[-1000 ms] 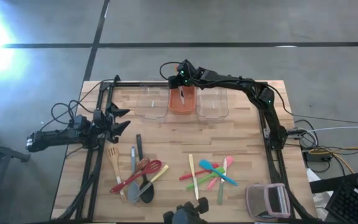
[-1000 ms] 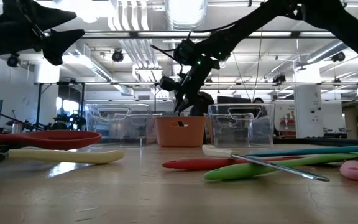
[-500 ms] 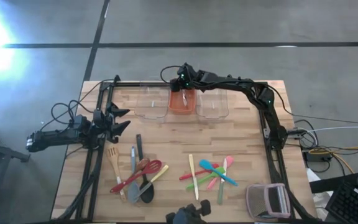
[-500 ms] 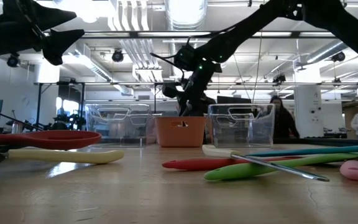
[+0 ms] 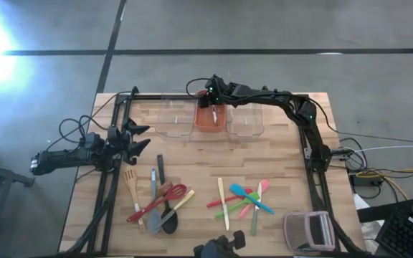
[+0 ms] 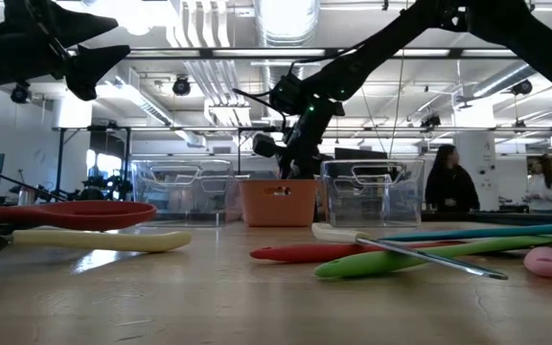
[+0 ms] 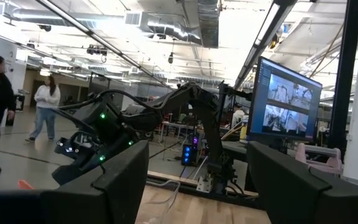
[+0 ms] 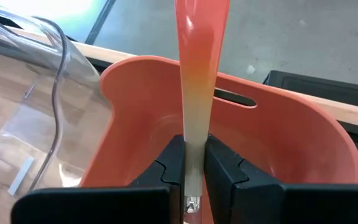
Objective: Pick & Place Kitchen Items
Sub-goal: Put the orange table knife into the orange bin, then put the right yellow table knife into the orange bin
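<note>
- At the table's left edge, the left gripper (image 5: 136,137) waits raised off the wood with its fingers spread apart, holding nothing.
- Just right of it, on the near-left part of the table (image 5: 192,161), lies a heap of large utensils: a wooden spatula (image 5: 130,184), a black spoon (image 5: 165,211), a grey spatula (image 5: 153,208) and a red spoon (image 5: 165,198), overlapping one another.
- Along the far edge stand three bins in a row, touching side by side: a clear bin (image 5: 173,118), the red bin (image 5: 210,117) in the middle, and another clear bin (image 5: 245,119).
- Above the red bin, the right gripper (image 5: 213,102) reaches in from the right side, its fingers (image 8: 219,167) clamped on a spreader knife with an orange-red and cream handle; the knife hangs upright over the bin's inside.
- Near the table's middle front lie the small utensils, crossing each other: a cream-handled spreader knife (image 5: 221,203), a red small spoon (image 5: 221,201), a green spoon (image 5: 231,208), a blue spoon (image 5: 249,198) and a pink spoon (image 5: 261,190).
- At the near-right corner sits a grey-and-pink boxy gadget (image 5: 308,231).
</note>
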